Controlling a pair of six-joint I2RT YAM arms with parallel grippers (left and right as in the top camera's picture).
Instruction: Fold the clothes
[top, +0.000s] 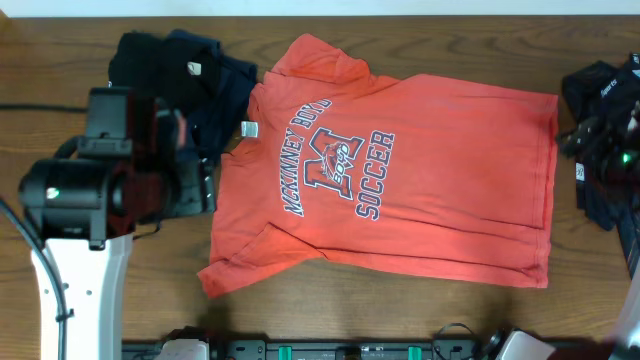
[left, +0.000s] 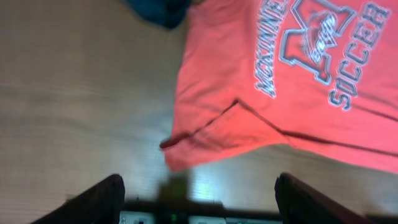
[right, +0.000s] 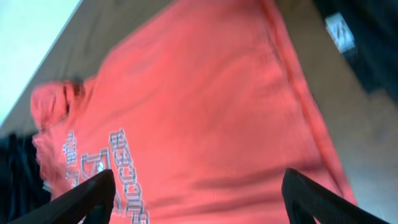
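Note:
An orange-red T-shirt (top: 400, 170) with navy-and-white lettering lies spread flat on the wooden table, collar to the left. It also shows in the left wrist view (left: 292, 87) and the right wrist view (right: 205, 118). A black and navy garment pile (top: 190, 80) lies at the shirt's upper left. Another dark garment (top: 605, 130) lies at the right edge. My left gripper (left: 198, 202) is open and empty above bare table left of the shirt's lower sleeve. My right gripper (right: 199, 199) is open and empty above the dark garment at the right edge.
The left arm's black body (top: 110, 170) hangs over the table's left side. A black rail with connectors (top: 350, 350) runs along the table's front edge. A white tag (top: 249, 128) sits at the shirt's collar.

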